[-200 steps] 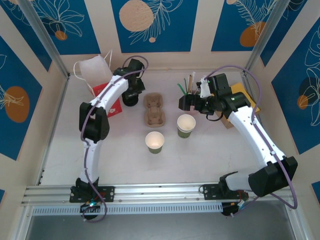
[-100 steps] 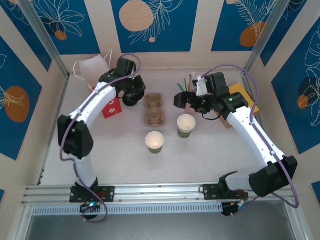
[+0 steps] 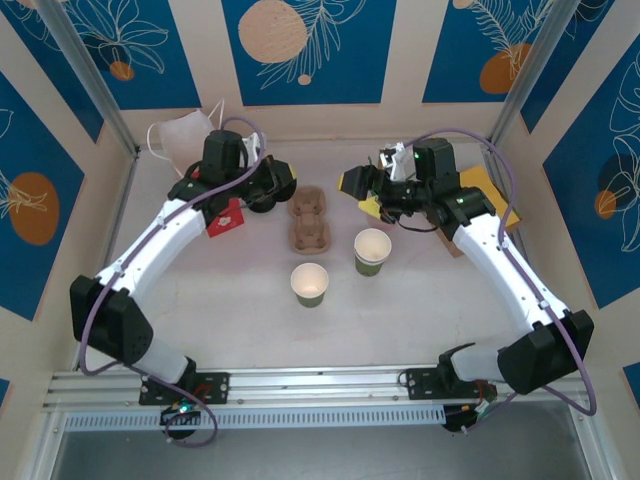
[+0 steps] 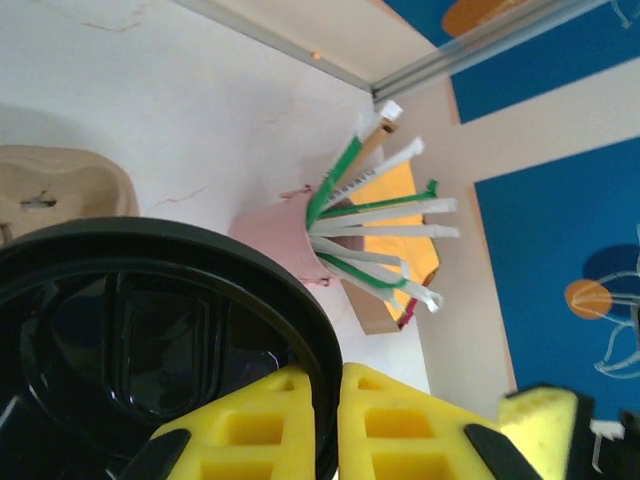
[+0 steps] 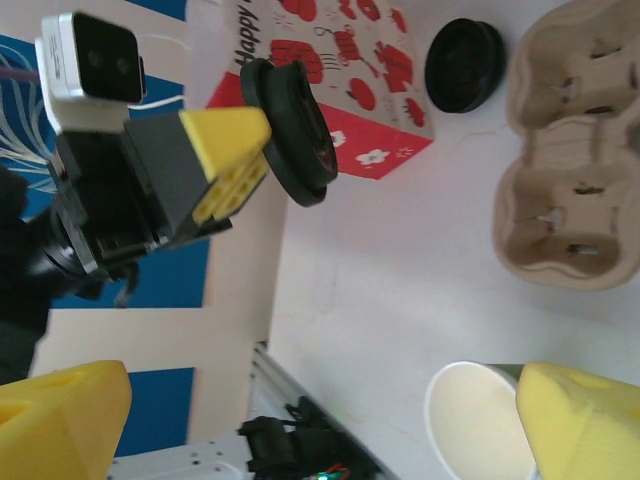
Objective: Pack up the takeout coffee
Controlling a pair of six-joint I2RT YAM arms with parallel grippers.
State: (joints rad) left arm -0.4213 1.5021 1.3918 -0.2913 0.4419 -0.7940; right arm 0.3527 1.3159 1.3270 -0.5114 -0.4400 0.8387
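Observation:
No lidded green cup is in view, so the takeout coffee is out of view. My left gripper [image 3: 278, 182] is shut on the rim of a loose black lid [image 4: 150, 340], held on edge above the table left of the cardboard cup carrier [image 3: 308, 217]. The right wrist view shows the same held lid [image 5: 295, 130]. A second black lid [image 3: 262, 203] lies on the table beneath it. One lidless green cup stands in front of the carrier, and a nested stack of them stands to its right. My right gripper [image 3: 362, 187] hangs open and holds nothing, to the right of the carrier.
A red patterned gift bag [image 3: 226, 216] lies left of the lids, and a white bag [image 3: 185, 140] stands in the back left corner. A pink cup of wrapped straws [image 4: 290, 235] stands at the back right, beside a yellow and brown packet [image 3: 485, 200].
My left arm has swung its elbow out to the left and lifted a black lid off the table. The right gripper has drifted left and back.

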